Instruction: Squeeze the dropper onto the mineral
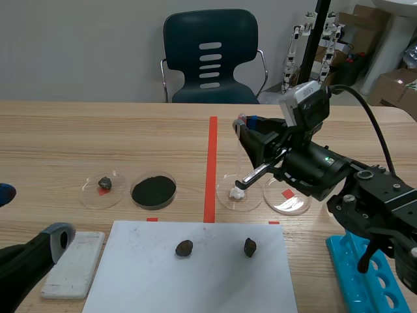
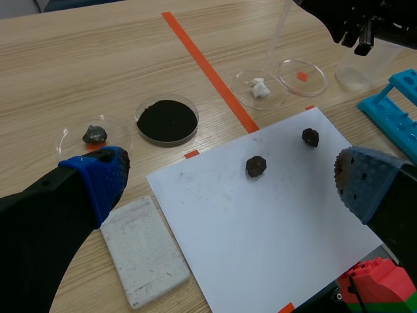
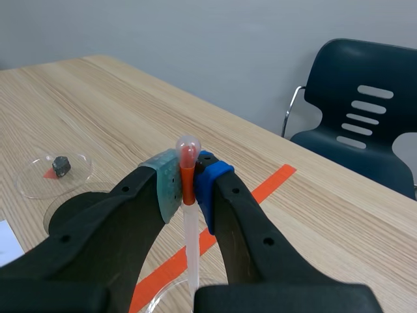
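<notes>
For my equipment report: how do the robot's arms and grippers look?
Both arms are black. The right arm carries a pale grey box, a green light and a black cable. The right gripper has one grey-green and one blue pad; the left gripper has dotted pads, blue and grey-blue.

The right hand holds the dropper upright over the white mineral in its dish.

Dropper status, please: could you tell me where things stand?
Right claw shut on dropper. Tube hangs over white mineral in clear dish. Left claw open, apart from the dish. Nothing seen blocking.
</notes>
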`<act>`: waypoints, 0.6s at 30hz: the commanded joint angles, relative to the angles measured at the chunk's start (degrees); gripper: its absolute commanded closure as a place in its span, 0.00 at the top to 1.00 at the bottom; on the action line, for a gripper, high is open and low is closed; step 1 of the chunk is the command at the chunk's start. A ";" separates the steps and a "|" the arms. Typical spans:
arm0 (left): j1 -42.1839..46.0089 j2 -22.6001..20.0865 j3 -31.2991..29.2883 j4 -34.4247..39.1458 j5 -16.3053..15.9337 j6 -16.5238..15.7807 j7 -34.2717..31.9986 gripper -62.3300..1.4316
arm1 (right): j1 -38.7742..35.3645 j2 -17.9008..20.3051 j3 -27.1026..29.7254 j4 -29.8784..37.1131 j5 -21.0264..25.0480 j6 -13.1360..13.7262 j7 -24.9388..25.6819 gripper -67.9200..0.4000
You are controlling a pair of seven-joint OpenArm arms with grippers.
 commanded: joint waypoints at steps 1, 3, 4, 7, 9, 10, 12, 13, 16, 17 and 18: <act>0.15 0.00 -0.48 0.94 -0.61 -0.04 -0.79 1.00 | 1.11 0.15 0.04 0.15 0.63 0.22 0.96 0.09; 0.15 0.00 -0.48 0.94 -0.61 -0.04 -0.79 1.00 | 1.11 0.15 0.04 0.15 0.63 0.22 0.87 0.09; 0.15 0.00 -0.48 0.94 -0.61 -0.04 -0.79 1.00 | 1.11 0.15 0.04 0.15 0.63 0.22 0.87 0.09; 0.15 0.00 -0.48 0.94 -0.61 -0.04 -0.79 1.00 | 0.81 0.15 0.04 0.15 0.66 0.24 0.85 0.09; 0.15 0.00 -0.48 0.94 -0.61 -0.04 -0.79 1.00 | 0.52 0.15 0.04 0.15 0.66 0.26 0.90 0.09; 0.15 0.00 -0.48 0.94 -0.61 -0.04 -0.79 1.00 | 0.46 0.15 0.04 0.15 0.66 0.26 0.87 0.09; 0.15 0.00 -0.48 0.94 -0.61 -0.04 -0.79 1.00 | 0.33 0.15 0.04 0.15 0.66 0.26 0.87 0.08; 0.15 0.00 -0.48 0.94 -0.61 -0.04 -0.79 1.00 | 0.33 0.15 0.04 0.15 0.66 0.26 0.87 0.08; 0.15 0.00 -0.48 0.94 -0.61 -0.04 -0.79 1.00 | 0.35 0.15 0.04 0.15 0.66 0.26 0.92 0.08; 0.15 0.00 -0.48 0.94 -0.61 -0.04 -0.79 1.00 | 0.35 0.15 0.04 0.15 0.66 0.26 0.92 0.08; 0.15 0.00 -0.48 0.94 -0.61 -0.04 -0.79 1.00 | 0.35 0.15 0.04 0.15 0.66 0.26 0.92 0.08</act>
